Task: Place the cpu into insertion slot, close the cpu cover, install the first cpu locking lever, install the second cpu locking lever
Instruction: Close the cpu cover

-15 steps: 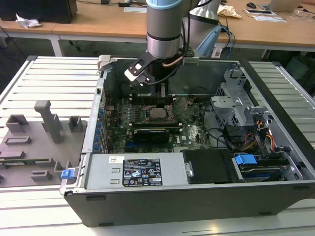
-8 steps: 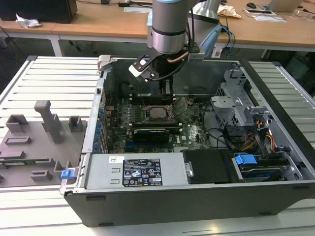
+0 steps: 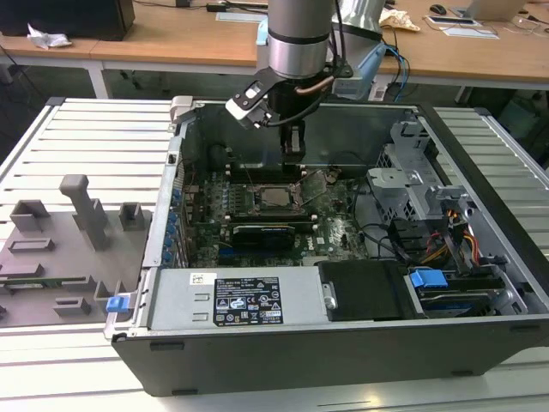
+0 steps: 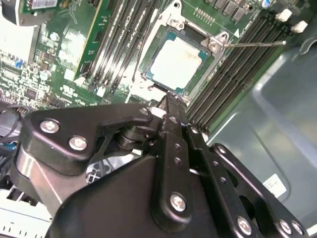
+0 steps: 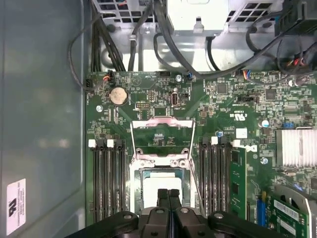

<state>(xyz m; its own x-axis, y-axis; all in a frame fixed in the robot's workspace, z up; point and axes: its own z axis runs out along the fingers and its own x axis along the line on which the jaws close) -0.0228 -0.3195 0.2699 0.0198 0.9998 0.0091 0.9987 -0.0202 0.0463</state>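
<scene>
The cpu, a pale silvery square, lies in the motherboard's socket, and part of it shows as the cpu. The cpu cover, a thin grey frame, is swung open away from the socket, with green board showing through its opening. A thin locking lever sticks out unlatched past the socket's corner, and wire levers run along both sides of the open cover. My gripper hangs just over the socket. Its black fingers are shut together with nothing between them, the tips at the chip's edge.
Memory slots flank the socket on both sides. The open grey case holds a power supply, black cables and a drive cage. A grey fixture plate lies on the table at the exterior view's left.
</scene>
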